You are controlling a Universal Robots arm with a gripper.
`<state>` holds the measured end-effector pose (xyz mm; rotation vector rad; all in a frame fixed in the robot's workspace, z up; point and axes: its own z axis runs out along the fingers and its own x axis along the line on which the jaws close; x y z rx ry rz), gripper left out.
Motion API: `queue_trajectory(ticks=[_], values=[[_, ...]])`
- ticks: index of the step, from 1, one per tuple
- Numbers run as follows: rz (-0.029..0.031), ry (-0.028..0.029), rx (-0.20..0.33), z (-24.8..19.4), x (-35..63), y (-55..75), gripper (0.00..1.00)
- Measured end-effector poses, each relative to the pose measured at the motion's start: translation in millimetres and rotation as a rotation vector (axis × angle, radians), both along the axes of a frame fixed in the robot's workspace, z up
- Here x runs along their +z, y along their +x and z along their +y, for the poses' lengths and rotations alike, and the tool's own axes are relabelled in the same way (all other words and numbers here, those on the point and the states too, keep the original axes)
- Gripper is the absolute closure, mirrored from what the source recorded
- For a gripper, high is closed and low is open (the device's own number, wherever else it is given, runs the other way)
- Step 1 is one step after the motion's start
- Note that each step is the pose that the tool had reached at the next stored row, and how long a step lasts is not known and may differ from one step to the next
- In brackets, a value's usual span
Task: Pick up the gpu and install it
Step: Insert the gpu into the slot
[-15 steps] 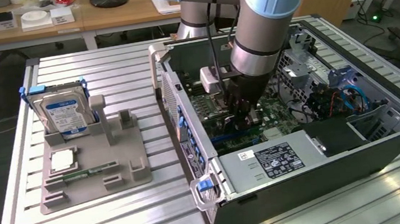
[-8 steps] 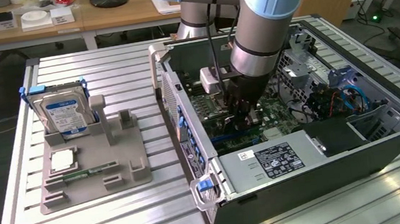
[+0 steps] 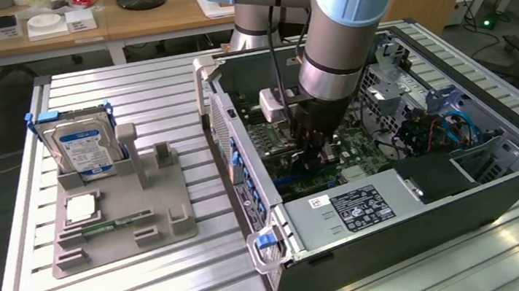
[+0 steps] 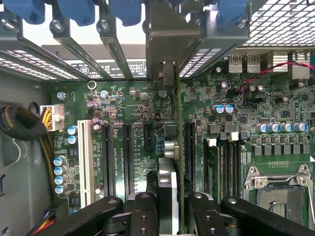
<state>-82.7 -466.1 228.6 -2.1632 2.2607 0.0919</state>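
In the wrist view the gpu (image 4: 178,123) shows edge-on as a thin green board. Its silver end bracket (image 4: 165,34) reaches up to the slotted rear wall of the computer case (image 3: 426,225). My gripper (image 4: 172,204) is shut on the card, one black finger (image 4: 142,206) on each side of it. The card stands upright over the green motherboard (image 4: 123,103), right beside a long black expansion slot (image 4: 189,147); I cannot tell whether it is seated. In the exterior view the arm reaches down into the open case, with the gripper (image 3: 310,156) low over the board.
A grey holder (image 3: 120,205) on the slatted table at the exterior view's left carries a silver hard drive (image 3: 84,147) and a narrow memory stick (image 3: 116,222). Inside the case are the power supply (image 3: 355,208), a CPU socket (image 4: 278,189) and a cable bundle (image 4: 19,123).
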Motion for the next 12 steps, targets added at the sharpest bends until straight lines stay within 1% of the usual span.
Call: queue_trajectory(ticks=[12], values=[[0.0000, 0.0000, 0.000, 0.0, -1.3, -0.6, 0.71]])
